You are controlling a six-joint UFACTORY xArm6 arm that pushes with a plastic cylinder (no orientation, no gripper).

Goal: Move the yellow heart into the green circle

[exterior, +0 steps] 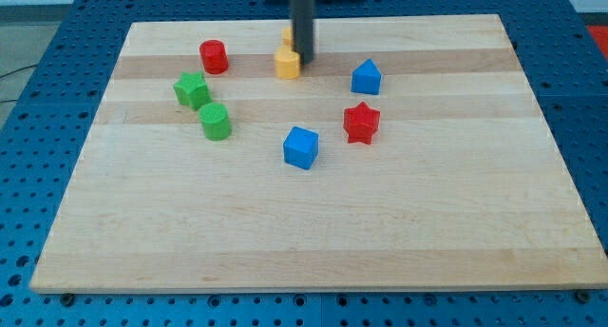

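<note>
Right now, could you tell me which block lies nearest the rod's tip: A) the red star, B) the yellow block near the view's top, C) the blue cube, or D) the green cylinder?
B: my tip sits right beside the yellow block, on its right in the view, while the red star, the blue cube and the green cylinder all lie well away, lower in the view.
</note>
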